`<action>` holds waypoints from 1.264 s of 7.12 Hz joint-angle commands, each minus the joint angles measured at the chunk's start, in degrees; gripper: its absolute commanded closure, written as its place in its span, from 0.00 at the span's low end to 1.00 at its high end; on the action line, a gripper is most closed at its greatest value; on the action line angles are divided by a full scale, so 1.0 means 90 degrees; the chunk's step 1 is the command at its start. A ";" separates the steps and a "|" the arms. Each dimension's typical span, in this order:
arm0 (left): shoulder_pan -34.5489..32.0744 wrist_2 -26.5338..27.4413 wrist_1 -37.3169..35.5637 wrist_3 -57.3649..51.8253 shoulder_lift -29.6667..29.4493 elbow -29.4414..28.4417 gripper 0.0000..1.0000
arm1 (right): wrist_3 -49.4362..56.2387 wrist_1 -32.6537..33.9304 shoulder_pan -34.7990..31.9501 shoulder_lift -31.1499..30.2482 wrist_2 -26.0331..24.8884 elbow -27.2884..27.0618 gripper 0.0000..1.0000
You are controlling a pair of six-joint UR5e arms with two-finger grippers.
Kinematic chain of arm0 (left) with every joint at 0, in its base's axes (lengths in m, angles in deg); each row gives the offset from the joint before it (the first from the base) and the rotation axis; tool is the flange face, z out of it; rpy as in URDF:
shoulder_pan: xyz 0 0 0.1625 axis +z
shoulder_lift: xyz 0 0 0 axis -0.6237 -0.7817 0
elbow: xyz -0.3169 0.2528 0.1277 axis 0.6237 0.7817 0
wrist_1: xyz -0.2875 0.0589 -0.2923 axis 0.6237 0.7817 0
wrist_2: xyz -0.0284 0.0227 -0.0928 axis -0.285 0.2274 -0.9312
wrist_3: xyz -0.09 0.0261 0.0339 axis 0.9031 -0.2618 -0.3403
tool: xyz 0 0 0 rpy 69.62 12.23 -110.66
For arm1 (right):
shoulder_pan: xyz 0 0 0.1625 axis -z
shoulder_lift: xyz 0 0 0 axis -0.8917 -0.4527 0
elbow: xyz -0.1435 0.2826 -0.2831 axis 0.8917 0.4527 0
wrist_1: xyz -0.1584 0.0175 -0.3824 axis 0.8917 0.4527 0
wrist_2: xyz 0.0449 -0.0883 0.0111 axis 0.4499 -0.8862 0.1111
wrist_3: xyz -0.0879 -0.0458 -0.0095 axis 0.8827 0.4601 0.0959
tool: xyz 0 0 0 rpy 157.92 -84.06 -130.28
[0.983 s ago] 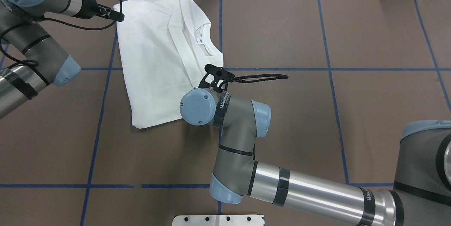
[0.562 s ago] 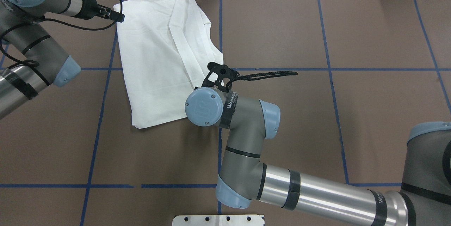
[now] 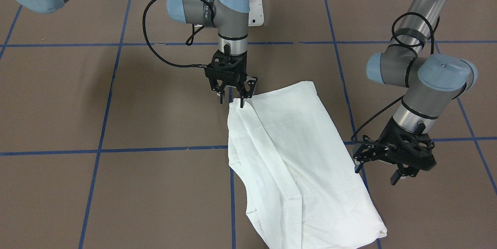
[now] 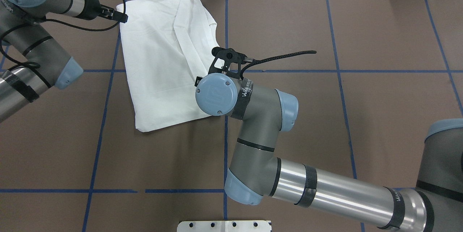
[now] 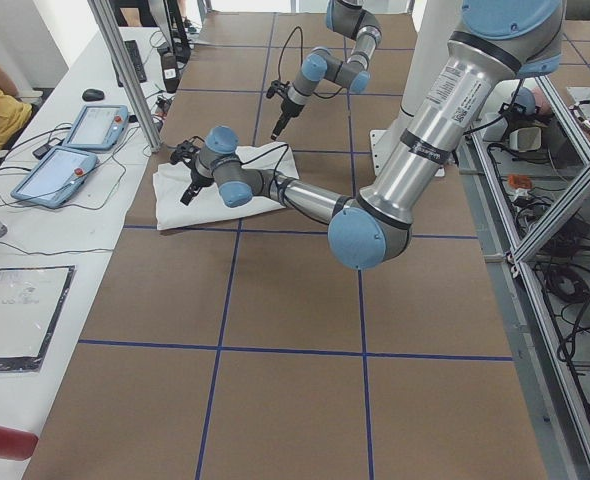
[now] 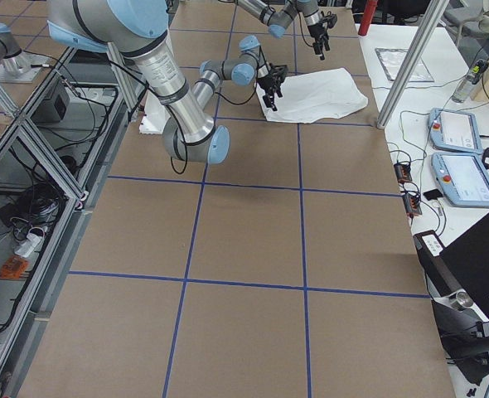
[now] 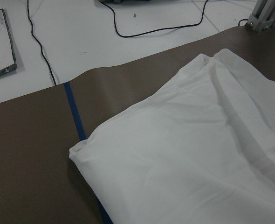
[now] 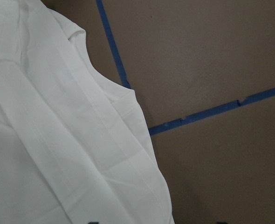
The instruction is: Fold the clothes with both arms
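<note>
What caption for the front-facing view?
Right gripper open at a corner of the folded T-shirt; left gripper open beside its edge.

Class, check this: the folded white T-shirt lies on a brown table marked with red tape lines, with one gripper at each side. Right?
No: the tape lines are blue, not red, as the overhead view shows. The folded white T-shirt does lie on the brown table, with the left gripper and right gripper at its sides.

Right arm [image 4: 253, 116] shifts toward the far edge of the table [image 4: 379, 116]. Right gripper [image 3: 232, 100] now sits farther along the T-shirt [image 4: 162, 54] right edge. Collar and label are now covered by white cloth. Black cable [image 4: 282, 57] swings toward the far edge.
</note>
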 commanded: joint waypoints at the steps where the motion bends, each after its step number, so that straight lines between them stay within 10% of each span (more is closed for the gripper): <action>1: -0.0010 0.0000 0.0000 0.0000 0.0007 0.0000 0.00 | 0.0991 0.0827 -0.0016 0.0663 0.0486 0.0507 0.01; 5: -0.0010 0.0000 0.0254 0.0039 0.0679 0.0438 0.00 | 0.4005 0.1203 -0.0016 0.1538 0.0715 0.2014 0.03; 9: -0.0029 0.0000 0.0264 0.0293 0.1109 0.0732 0.00 | 0.4971 0.1185 0.0003 0.1655 0.0812 0.2299 0.39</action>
